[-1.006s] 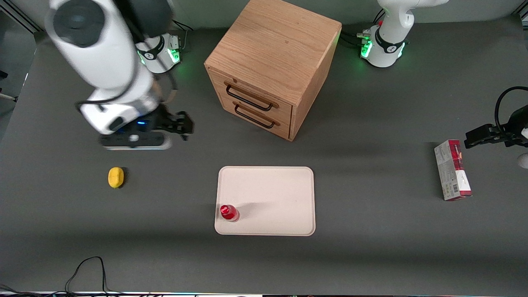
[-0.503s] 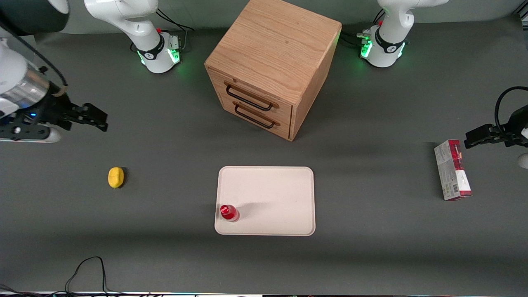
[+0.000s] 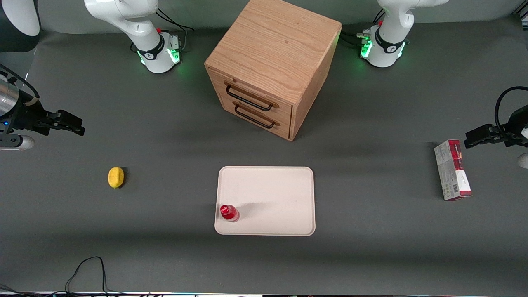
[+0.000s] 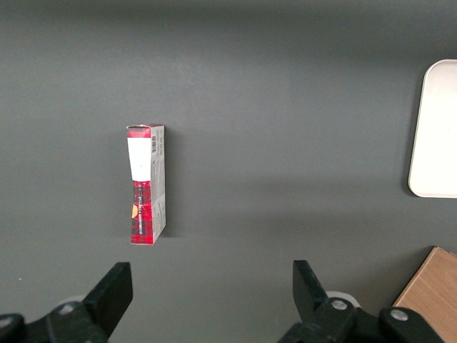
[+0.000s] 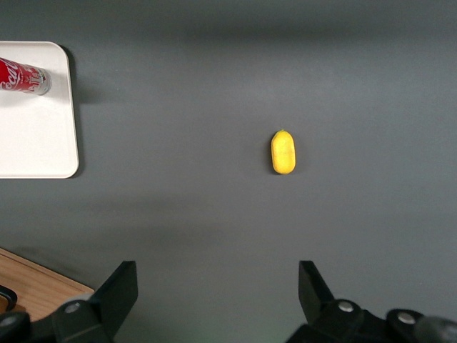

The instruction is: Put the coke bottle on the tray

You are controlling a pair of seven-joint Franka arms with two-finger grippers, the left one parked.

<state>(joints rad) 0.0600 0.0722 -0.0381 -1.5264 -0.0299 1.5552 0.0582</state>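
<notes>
the coke bottle [image 3: 229,213] stands upright on the tray [image 3: 272,194], in the corner nearest the front camera toward the working arm's end, close to the rim, so the placing looks done. it is a small, glossy, rigid bottle, probably light and a little slippery, and being narrow and tall for its base it would likely tip if knocked; the body below the neck, across the lettered middle, looks the surest place to take hold. the gripper [image 3: 76,126] hangs above the tabletop [image 3: 165,255] well apart from the tray, at the working arm's end, its jaws spread wide and holding nothing. a yellow lemon [image 5: 283,152] lies on the tabletop between gripper and tray.
</notes>
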